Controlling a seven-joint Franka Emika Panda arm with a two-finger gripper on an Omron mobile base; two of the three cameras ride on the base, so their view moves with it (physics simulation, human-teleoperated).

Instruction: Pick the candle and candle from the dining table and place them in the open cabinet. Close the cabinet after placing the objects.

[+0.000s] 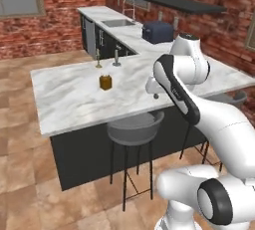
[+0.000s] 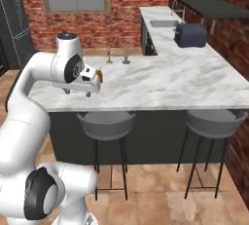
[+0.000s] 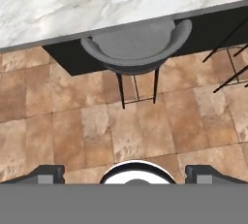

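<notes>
The two candles stand close together at the far edge of the tabletop (image 1: pixel 64 102); the brass-gold candle (image 1: pixel 98 59) is on the left from where the arm stands, the grey-silver candle (image 1: pixel 117 57) just beside it to the right; both are upright and untouched. A small amber carton (image 1: pixel 105 82) sits nearer the robot, between the arm and the candles, well inside the marble. The fingers (image 3: pixel 125 173) are spread wide with nothing between them; they hang short of the near edge of the tabletop, pointing down at the tiled floor (image 3: pixel 145 121) and a grey stool (image 3: pixel 137 48) tucked under the overhang; the hand itself is well short of the carton and either candle.

So the step in hand looks like the first reach, not yet properly begun. To do it well, I would say the hand should travel across the marble and pass to one side of the carton or above it, rather than sweep through it; the candles are slim and top-heavy on small stems, so a sideways knock would likely tip them. Coming at one from above or from the open side, away from its neighbour, seems safest; the fingers ought to close low on the holder's stem or around the candle body, squarely, and lift straight up before swinging away. The cabinet I cannot place from here.
</notes>
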